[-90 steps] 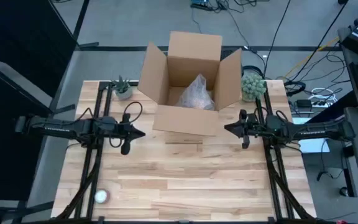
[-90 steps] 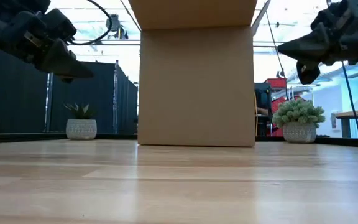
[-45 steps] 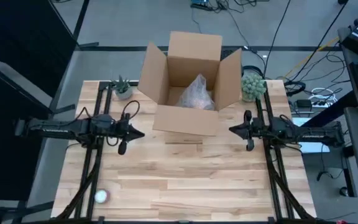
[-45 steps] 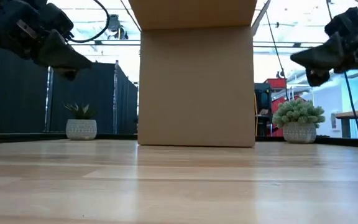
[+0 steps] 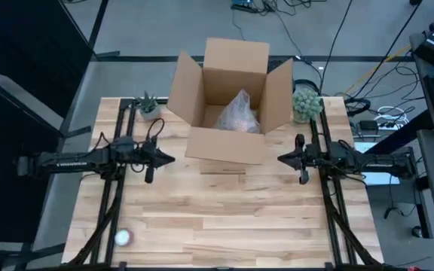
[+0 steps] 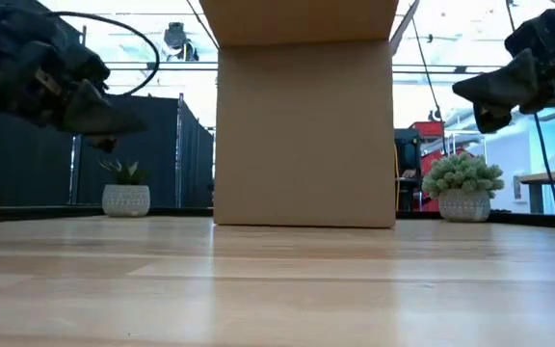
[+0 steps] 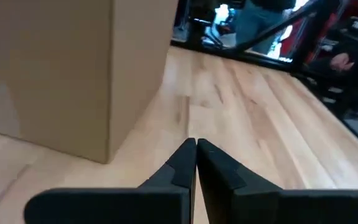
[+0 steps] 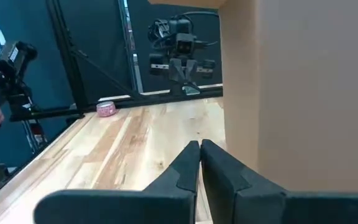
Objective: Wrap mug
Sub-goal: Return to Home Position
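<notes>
An open cardboard box (image 5: 232, 98) stands at the table's far middle. A crumpled translucent bundle (image 5: 239, 113) lies inside it on the box floor. The mug itself is hidden. My left gripper (image 5: 170, 159) hovers shut above the table, left of the box's near corner. In the left wrist view its fingers (image 7: 196, 146) meet with nothing between them. My right gripper (image 5: 281, 158) hovers shut to the right of the box's near corner. Its fingertips (image 8: 199, 146) are also closed on nothing.
A small potted plant (image 5: 148, 106) stands left of the box and a rounder one (image 5: 306, 103) stands right of it. A small roll (image 5: 123, 238) lies near the table's front left corner. Bare wood lies in front of the box (image 6: 304, 125).
My right gripper has drawn back a little toward the table's right edge, away from the box, and then kept still. My left gripper has sunk slightly and stays left of the box. Both stay shut, and the box and bundle have not moved.
</notes>
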{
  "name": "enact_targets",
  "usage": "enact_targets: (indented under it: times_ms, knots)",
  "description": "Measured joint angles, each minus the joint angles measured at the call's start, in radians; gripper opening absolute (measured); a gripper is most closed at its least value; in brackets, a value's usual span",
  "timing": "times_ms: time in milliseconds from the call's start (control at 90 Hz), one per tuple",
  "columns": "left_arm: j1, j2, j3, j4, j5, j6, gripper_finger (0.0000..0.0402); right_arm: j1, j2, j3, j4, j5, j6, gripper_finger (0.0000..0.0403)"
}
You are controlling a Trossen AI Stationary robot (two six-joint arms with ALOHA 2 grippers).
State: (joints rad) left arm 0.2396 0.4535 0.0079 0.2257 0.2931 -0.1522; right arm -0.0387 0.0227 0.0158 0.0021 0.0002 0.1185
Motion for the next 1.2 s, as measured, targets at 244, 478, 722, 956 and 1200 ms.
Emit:
enact_targets:
  times_ms: [244,478,722,956,1200]
  knots:
    - [-0.054,-0.159,0.0,-0.078,-0.055,-0.045,0.0003,0.0,0.0,0.0,0.001,-0.001,-0.003,0.0002]
    - [-0.11,-0.357,0.0,-0.183,-0.168,-0.052,0.0003,0.0,0.0,0.0,0.001,-0.001,-0.003,0.0002]
    - [-0.149,-0.454,0.0,-0.215,-0.314,-0.027,0.0003,0.0,0.0,0.0,0.001,-0.002,-0.003,0.0002]
    - [-0.149,-0.454,0.0,-0.215,-0.317,-0.026,0.0003,0.0,0.0,0.0,0.001,-0.001,-0.003,0.0002]
    - [-0.149,-0.454,0.0,-0.214,-0.322,-0.023,0.0003,0.0,0.0,0.0,0.001,-0.001,-0.003,0.0002]
